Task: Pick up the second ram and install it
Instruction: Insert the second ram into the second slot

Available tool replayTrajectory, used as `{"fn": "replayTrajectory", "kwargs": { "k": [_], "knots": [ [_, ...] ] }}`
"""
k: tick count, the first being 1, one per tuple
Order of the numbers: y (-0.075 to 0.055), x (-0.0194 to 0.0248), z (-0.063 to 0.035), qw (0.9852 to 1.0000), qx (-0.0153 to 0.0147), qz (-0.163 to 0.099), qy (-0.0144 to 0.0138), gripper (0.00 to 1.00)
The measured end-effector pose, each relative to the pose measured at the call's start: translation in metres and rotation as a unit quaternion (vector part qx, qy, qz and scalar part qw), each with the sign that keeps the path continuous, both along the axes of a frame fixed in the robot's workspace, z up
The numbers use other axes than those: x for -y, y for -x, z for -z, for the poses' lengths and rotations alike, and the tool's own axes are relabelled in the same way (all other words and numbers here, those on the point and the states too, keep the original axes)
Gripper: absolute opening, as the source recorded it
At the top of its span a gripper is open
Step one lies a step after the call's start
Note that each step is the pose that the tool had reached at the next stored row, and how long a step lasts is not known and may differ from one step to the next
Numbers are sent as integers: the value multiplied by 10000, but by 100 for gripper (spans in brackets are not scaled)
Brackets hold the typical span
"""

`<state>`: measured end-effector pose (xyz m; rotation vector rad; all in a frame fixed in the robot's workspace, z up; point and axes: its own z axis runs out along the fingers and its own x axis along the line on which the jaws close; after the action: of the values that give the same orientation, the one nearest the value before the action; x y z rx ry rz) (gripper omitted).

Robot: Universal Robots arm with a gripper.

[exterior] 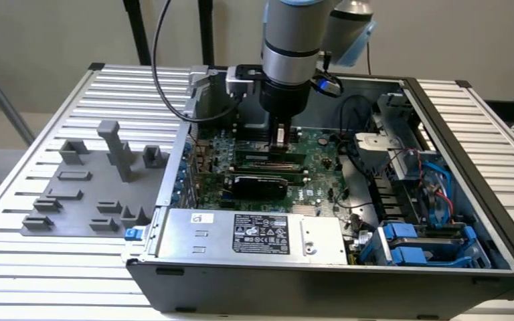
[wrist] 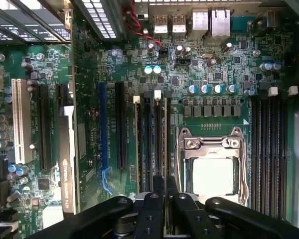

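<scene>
A plain beige wall (exterior: pixel 51 33) fills the upper left of the exterior view. Below it, a ribbed aluminium-slat table (exterior: pixel 43 257) spans the frame under even, soft light. Black vertical posts (exterior: pixel 136 30) rise behind it.

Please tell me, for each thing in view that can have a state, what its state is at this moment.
computer case: lying flat, side open.
gripper: lowered into the case, over the memory slots.
second ram: edge-on, in line with a slot just ahead of the gripper; whether it is seated cannot be told.
processor: in its socket, frame closed.
memory slots on the processor's other side: empty.
</scene>
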<state>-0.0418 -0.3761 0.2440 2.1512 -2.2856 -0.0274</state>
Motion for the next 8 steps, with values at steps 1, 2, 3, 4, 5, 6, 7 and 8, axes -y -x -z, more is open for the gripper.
{"fn": "replayTrajectory", "kwargs": {
  "k": [1,2,3,4,5,6,7,8],
  "knots": [
    [0,0,18,10000,0,21,0,0],
    [0,0,37,10000,0,32,0,0],
    [1,0,55,10000,3,34,0,0],
    [1,0,73,10000,7,34,0,0],
    [1,0,91,10000,13,35,0,0],
    [1,0,107,10000,20,34,0,0],
    [1,0,113,10000,22,34,0,0],
    [1,0,112,10000,22,34,0,0]
  ]
}}
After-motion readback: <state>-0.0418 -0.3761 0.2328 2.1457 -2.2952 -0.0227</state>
